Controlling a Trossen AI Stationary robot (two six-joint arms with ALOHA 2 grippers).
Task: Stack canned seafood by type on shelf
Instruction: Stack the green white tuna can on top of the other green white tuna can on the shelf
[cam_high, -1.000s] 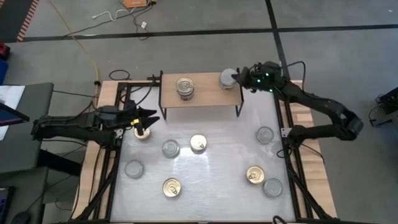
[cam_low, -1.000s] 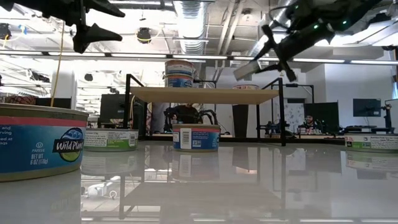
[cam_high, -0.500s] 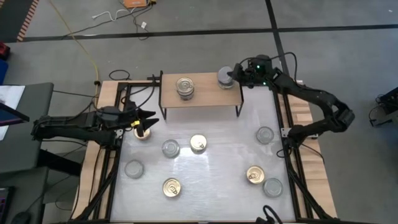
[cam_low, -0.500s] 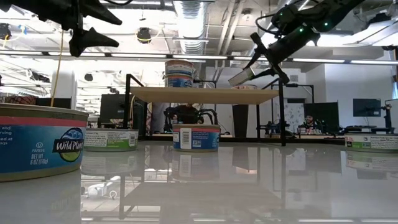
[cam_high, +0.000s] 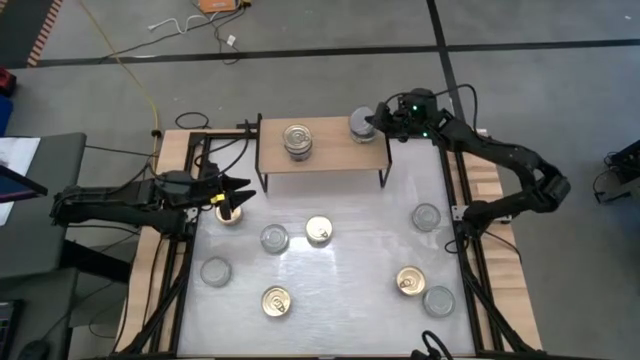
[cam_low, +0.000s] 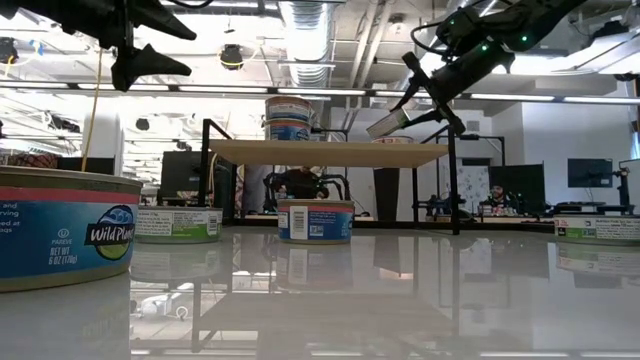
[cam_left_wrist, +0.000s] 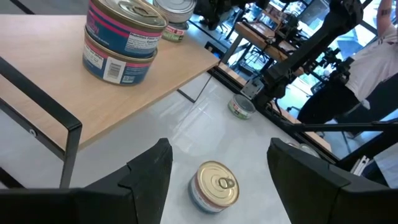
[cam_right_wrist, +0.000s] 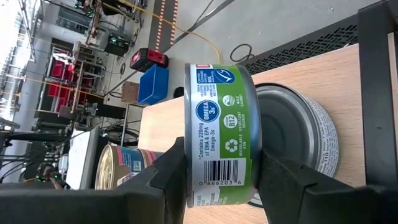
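The light-wood shelf (cam_high: 322, 158) stands at the table's far side. It carries a stack of two cans (cam_high: 297, 140) and, at its right end, one silver-lidded can (cam_right_wrist: 298, 140). My right gripper (cam_high: 378, 122) is shut on a green-labelled can (cam_right_wrist: 221, 124) just over that single can. My left gripper (cam_high: 238, 192) hangs open at the table's left, above a gold-lidded can (cam_left_wrist: 214, 185) that stands on the tabletop; it touches nothing. My right gripper pinches the green-labelled can by its lid and base, one finger on each. The fingers (cam_low: 425, 85) come from the table's right, slanting down. The can (cam_low: 386, 123) is tilted and lifted clear of the shelf board.
Several more cans stand loose on the white tabletop: silver-lidded ones (cam_high: 274, 238) (cam_high: 215, 271) (cam_high: 426, 216) and gold-lidded ones (cam_high: 319, 231) (cam_high: 276, 301) (cam_high: 410, 281). The shelf's black legs (cam_high: 384, 172) stand at its corners. Bare board lies between the stack and the right-end can.
My right gripper has carried the green-labelled can a little toward the table's left, in over the shelf's right end, and somewhat lower, then stopped. The can has stayed tilted in the hold. My left gripper has kept still.
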